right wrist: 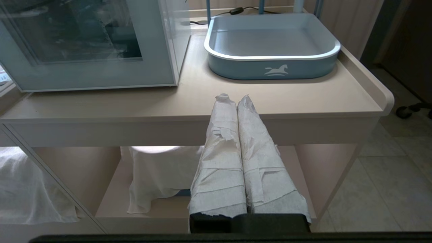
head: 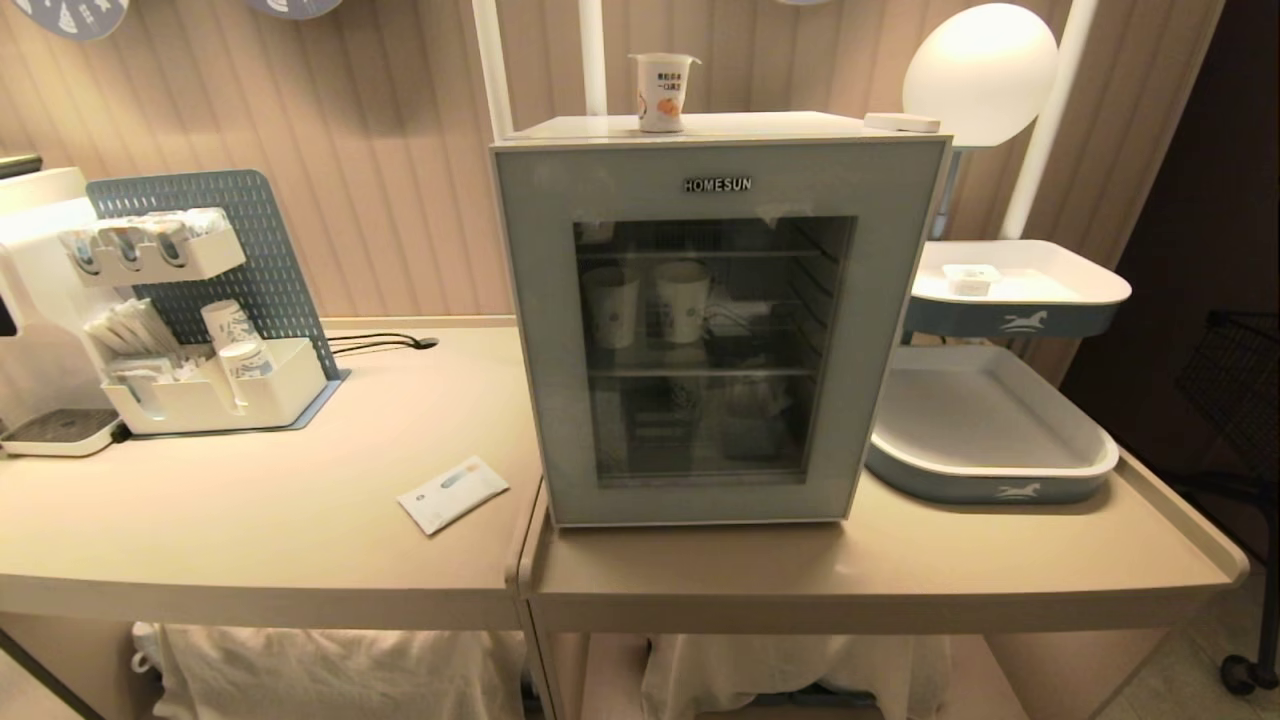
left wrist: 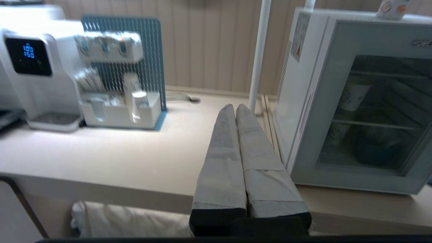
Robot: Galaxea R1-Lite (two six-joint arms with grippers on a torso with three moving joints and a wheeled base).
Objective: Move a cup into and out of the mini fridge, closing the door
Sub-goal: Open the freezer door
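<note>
The worktop [head: 300,520] spans the head view as two beige sections joined just below the mini fridge [head: 720,330], which stands on the right-hand section. Its door [head: 540,340] is closed, with the HOMESUN lettering [head: 717,185] above the glass window. Behind the glass, two paper cups [head: 645,303] stand side by side on the upper wire shelf; what lies on the lower shelf is too dim to name.

To the right of the fridge a large blue-and-white tray [head: 990,440] rests on the worktop, and a second tray [head: 1020,290] sits above it on a rack, carrying a small white tub [head: 971,279]. At the far left stands a white water dispenser [head: 40,300], and beside it a blue pegboard organiser [head: 215,300] with sachets and cups. A flat white packet [head: 453,493] lies on the worktop left of the fridge.

The cup [head: 663,92] stands upright on top of the fridge, towards the front.

The left claw [left wrist: 235,108], seen in its wrist view, has its wrapped fingers pressed together, holding nothing, in front of the worktop. The right claw [right wrist: 233,99] is likewise pressed together and empty, low before the worktop's front edge, in line with the tray.
</note>
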